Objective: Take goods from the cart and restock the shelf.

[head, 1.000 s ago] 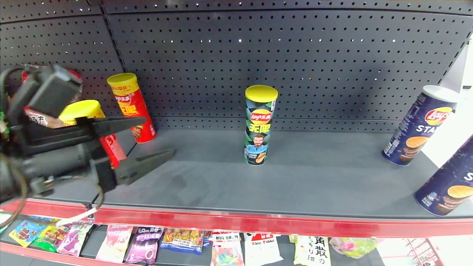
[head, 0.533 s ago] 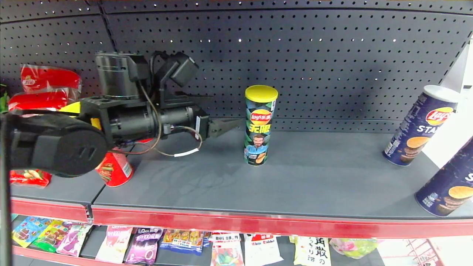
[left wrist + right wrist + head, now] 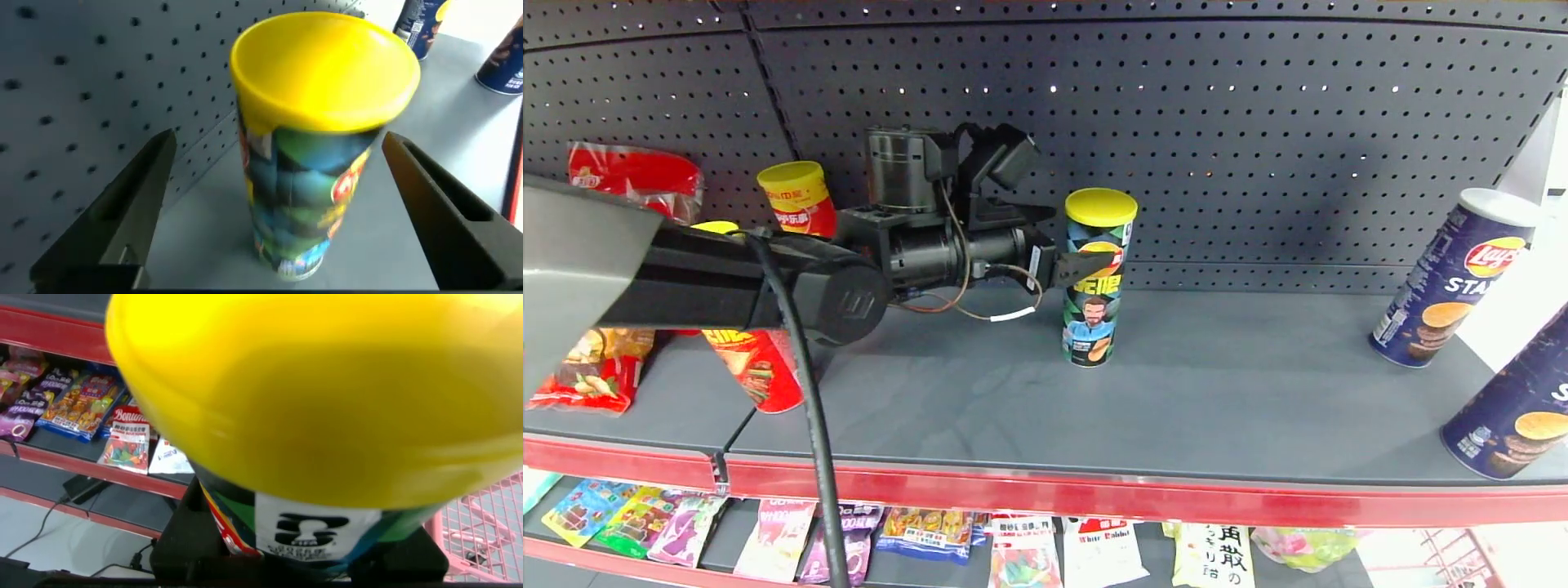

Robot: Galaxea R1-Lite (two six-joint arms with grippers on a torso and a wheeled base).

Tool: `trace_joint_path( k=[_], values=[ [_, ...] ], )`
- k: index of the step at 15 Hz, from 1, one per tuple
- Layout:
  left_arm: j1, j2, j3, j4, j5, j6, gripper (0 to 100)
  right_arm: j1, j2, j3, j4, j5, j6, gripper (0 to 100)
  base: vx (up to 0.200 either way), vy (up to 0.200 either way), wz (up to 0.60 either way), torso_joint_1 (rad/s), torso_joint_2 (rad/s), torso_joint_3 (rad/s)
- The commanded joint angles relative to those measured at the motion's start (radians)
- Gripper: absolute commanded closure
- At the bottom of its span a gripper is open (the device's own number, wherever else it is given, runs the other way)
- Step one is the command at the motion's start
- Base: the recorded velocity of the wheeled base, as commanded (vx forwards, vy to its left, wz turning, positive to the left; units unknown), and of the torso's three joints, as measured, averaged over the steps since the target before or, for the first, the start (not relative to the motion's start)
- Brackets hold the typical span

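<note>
A green chip can (image 3: 1096, 282) with a yellow lid stands upright mid-shelf near the pegboard. My left gripper (image 3: 1094, 265) is at its upper half, open. In the left wrist view the green can (image 3: 319, 155) sits between the two black fingers (image 3: 122, 220), with a gap on each side. My right gripper (image 3: 294, 559) is shut on a second yellow-lidded can (image 3: 327, 400), held close to the right wrist camera; its lid hides most of the fingers.
Two red cans (image 3: 796, 200) (image 3: 756, 367) and red bags (image 3: 633, 175) stand at the shelf's left. Two blue cans (image 3: 1450, 278) (image 3: 1511, 408) lean at the right. The shelf has a red front edge (image 3: 1094, 490); snack packets lie below. A pink wire cart (image 3: 482, 531) is beside the right arm.
My left arm has swung from the shelf's front left to the right and deeper in, bringing its open fingers around the green can. The can has not moved.
</note>
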Motion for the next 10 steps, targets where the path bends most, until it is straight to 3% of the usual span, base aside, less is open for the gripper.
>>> trace_joint_path(
  k=[1, 6, 10],
  values=[
    [-0.004, 0.046, -0.042, 0.0, 0.001, -0.005, 0, 0.0, 0.002, 0.0, 0.0, 0.0, 0.002, 100, 0.0, 0.0, 0.0, 0.0, 0.0, 0.0],
    [-0.004, 0.104, -0.143, 0.046, 0.001, -0.005, 0, 0.0, 0.002, 0.0, 0.0, 0.0, 0.004, 100, 0.0, 0.0, 0.0, 0.0, 0.0, 0.0],
    [-0.011, 0.121, -0.17, 0.05, 0.001, -0.005, 0, 0.0, 0.002, 0.0, 0.0, 0.0, 0.004, 100, 0.0, 0.0, 0.0, 0.0, 0.0, 0.0]
  ],
)
